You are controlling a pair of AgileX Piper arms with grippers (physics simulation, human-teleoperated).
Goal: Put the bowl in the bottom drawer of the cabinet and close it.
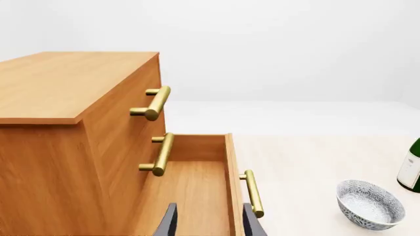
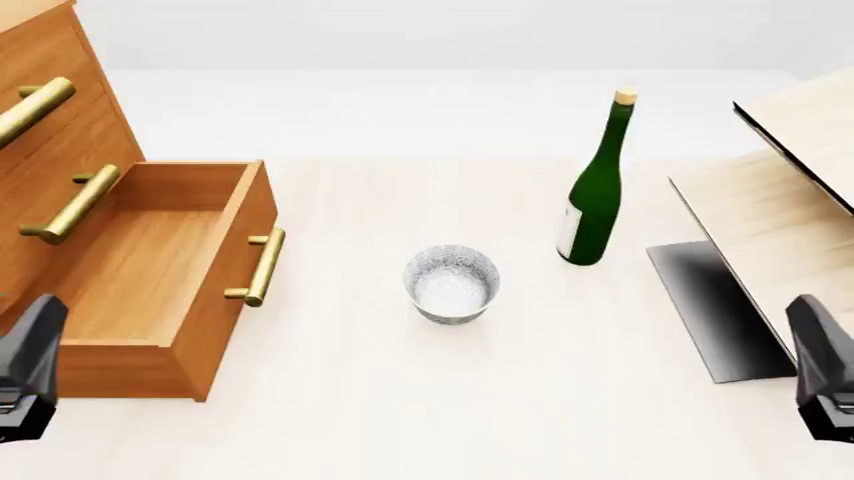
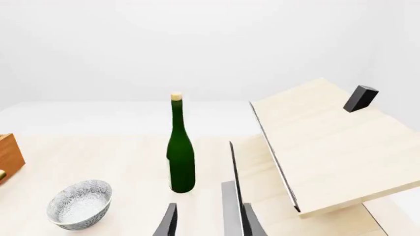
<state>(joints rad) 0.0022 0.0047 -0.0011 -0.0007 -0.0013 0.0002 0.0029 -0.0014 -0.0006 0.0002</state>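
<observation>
2 grippers, left (image 2: 24, 370) and right (image 2: 825, 385), hang at the near edge with fingers parted, holding nothing. The bowl (image 2: 453, 284) sits upright mid-table (image 2: 400, 400), between the pulled-out bottom drawer (image 2: 200, 290) of the cabinet (image 2: 54, 150) at left and a green bottle (image 2: 593, 190) far right of it.

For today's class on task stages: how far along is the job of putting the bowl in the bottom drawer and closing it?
Done: the bottom drawer of the cabinet is pulled out and empty. In hand: nothing; the left gripper and right gripper are open and hold nothing. Left: the bowl sits upright on the table beside the bottle; it must be grasped, placed inside, and the drawer shut.
</observation>
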